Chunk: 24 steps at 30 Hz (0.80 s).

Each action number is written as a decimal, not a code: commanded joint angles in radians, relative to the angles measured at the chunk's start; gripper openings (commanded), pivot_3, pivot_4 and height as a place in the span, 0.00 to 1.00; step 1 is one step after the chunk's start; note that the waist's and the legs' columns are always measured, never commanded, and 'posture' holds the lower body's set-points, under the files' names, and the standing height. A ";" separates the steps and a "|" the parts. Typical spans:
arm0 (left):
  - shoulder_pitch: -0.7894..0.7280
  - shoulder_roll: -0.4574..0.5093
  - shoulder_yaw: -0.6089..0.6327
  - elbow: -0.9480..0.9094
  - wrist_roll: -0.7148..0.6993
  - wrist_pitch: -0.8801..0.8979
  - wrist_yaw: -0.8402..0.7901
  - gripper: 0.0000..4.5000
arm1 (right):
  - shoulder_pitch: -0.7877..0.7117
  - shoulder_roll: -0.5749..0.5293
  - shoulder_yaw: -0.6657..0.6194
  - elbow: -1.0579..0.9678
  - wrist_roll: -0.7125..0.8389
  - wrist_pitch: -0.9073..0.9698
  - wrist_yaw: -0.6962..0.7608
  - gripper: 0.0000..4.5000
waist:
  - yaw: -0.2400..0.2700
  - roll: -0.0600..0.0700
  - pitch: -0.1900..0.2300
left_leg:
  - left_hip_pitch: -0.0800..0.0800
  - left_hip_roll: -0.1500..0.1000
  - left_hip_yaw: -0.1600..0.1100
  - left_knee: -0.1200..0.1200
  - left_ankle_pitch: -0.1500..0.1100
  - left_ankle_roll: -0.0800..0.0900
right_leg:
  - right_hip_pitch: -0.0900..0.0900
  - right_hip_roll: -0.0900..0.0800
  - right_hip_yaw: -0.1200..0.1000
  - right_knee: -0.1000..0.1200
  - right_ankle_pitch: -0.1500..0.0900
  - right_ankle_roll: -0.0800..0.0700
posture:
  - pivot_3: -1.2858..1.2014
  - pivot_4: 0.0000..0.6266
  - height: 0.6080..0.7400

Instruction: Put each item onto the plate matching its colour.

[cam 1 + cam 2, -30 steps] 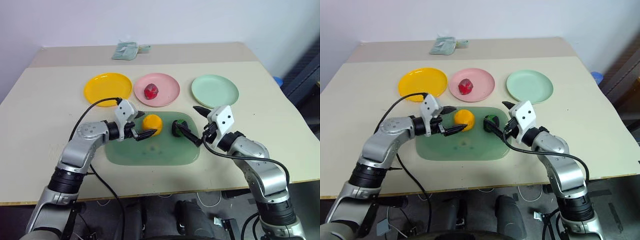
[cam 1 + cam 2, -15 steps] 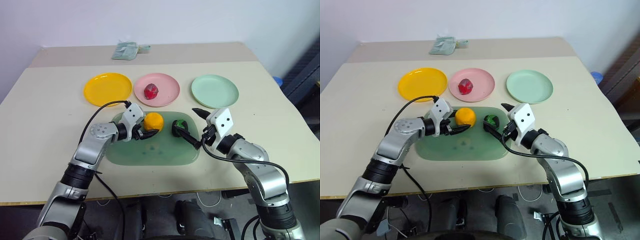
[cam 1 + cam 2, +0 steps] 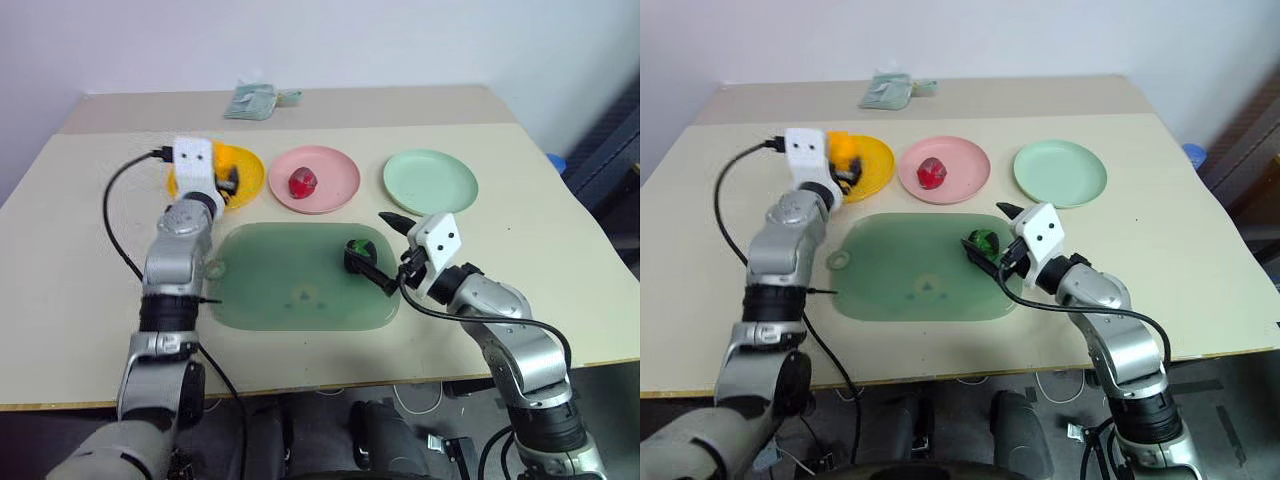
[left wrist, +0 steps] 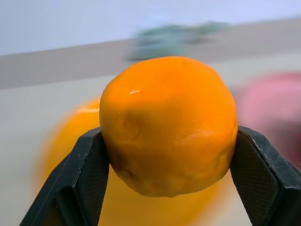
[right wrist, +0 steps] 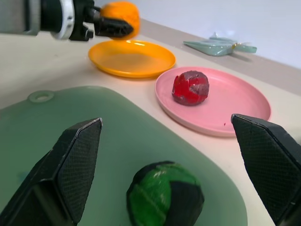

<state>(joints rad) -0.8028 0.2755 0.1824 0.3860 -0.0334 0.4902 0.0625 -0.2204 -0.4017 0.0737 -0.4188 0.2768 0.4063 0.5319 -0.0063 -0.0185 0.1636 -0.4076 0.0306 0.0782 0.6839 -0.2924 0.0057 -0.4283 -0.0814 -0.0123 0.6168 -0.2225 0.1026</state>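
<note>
My left gripper (image 4: pixel 169 141) is shut on the orange-yellow lump (image 4: pixel 169 125) and holds it just above the yellow plate (image 3: pixel 247 178). From the right wrist, that lump (image 5: pixel 121 14) hangs over the plate's (image 5: pixel 131 59) far rim. The red lump (image 3: pixel 302 182) lies on the pink plate (image 3: pixel 335 190). Nothing lies on the mint green plate (image 3: pixel 430 182). The green lump with black patches (image 3: pixel 358 250) rests on the translucent green mat (image 3: pixel 290 290). My right gripper (image 3: pixel 381 253) stands open above and just short of it, not touching.
A small pale green packet (image 3: pixel 255 100) lies at the table's far edge, behind the plates. The three plates sit in a row beyond the mat. Bare beige tabletop (image 3: pixel 80 250) lies to the left and right of the mat.
The left gripper shut on the orange-yellow lump, lifted it off the mat and carried it away to the left, over the yellow plate. The right arm stayed in place.
</note>
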 commanded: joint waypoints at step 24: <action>0.040 0.024 0.038 0.019 -0.178 -0.303 -0.280 0.99 | -0.018 0.004 -0.001 -0.008 -0.007 0.015 -0.016 1.00 | -0.006 -0.001 0.001 | -0.001 0.001 0.002 -0.001 0.001 -0.001 | 0.000 0.000 -0.002 0.000 0.000 0.000 | 0.52 0.24 1.00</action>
<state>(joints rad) -0.7794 0.3012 0.2247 0.5257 -0.1607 0.2078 -0.1393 -0.2317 -0.3942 0.0879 -0.4043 0.2582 0.4202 0.5146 -0.0119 -0.0195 0.1642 -0.4081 0.0317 0.0801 0.6834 -0.2918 0.0044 -0.4284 -0.0817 -0.0138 0.6171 -0.2224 0.1024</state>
